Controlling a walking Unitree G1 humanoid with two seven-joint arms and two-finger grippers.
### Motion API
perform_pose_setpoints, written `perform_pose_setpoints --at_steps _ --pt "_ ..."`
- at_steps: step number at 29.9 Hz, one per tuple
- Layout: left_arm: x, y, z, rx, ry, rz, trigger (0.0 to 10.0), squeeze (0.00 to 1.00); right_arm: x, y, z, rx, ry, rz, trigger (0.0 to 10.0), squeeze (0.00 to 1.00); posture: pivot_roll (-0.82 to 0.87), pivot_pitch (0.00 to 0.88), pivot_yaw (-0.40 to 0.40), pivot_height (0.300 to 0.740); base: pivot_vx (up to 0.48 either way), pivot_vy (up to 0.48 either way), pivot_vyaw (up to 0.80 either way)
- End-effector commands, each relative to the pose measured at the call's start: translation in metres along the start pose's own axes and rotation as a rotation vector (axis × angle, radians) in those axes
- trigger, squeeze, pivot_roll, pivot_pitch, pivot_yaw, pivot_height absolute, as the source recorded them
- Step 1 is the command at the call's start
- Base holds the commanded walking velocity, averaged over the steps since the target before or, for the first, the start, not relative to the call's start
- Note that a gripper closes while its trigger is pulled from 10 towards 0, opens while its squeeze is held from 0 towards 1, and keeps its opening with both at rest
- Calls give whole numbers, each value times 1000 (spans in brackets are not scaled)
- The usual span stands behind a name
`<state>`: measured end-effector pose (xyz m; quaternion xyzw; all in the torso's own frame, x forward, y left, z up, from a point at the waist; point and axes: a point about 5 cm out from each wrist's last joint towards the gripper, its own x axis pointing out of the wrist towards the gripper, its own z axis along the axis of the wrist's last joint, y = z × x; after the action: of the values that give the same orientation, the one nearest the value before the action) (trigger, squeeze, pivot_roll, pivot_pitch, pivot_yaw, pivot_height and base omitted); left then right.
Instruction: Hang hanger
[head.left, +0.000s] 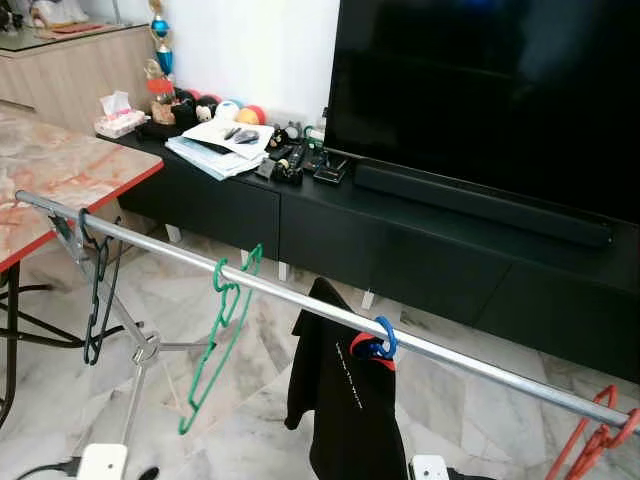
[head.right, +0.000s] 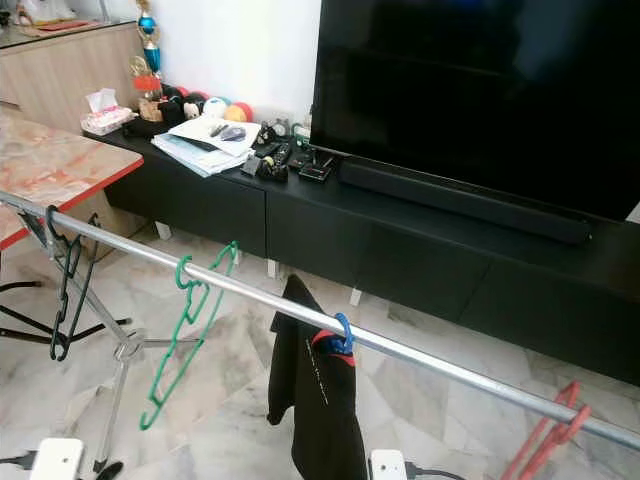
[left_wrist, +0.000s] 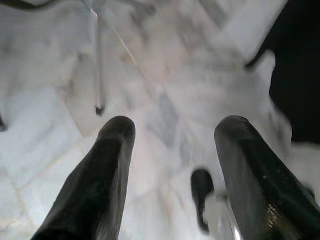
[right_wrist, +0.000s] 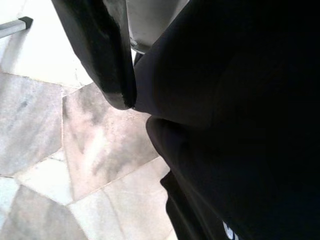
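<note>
Hanger (head.left: 376, 345) hangs on rail (head.left: 250, 277); left gripper (left_wrist: 175, 175) jaws apart, right's unclear.

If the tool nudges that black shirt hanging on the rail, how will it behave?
Likely floppy: the black shirt drapes in soft folds below its blue hanger hook. It will probably swing and slide along the smooth metal rail, since only that hook holds it. It looks light.
</note>
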<state>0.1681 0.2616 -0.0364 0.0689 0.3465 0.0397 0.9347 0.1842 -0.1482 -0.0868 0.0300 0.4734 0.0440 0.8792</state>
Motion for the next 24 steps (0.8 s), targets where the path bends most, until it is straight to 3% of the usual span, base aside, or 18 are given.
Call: perform_pose_setpoints --at_steps 1,6,14,17,24 --pt "3 -9 -14 55 62 -38 10000 0 0 -2 2 23 -15 -22 10000 0 134 0 -50 740 0 0 0" --pt "14 -31 -33 103 192 -115 10000 0 0 -2 0 108 -25 -80 10000 0 127 0 -43 740 0 0 0" --pt "14 -32 -34 110 207 -113 10000 0 0 -2 -1 120 -24 -86 10000 0 127 0 -43 740 0 0 0" --pt "19 -39 -34 36 226 -89 10000 0 0 3 -5 138 -3 -51 10000 0 112 4 -34 740 0 0 0" --pt "20 -40 -36 23 236 -88 10000 0 -1 2 -6 135 -7 -56 10000 0 108 18 -35 740 0 0 0"
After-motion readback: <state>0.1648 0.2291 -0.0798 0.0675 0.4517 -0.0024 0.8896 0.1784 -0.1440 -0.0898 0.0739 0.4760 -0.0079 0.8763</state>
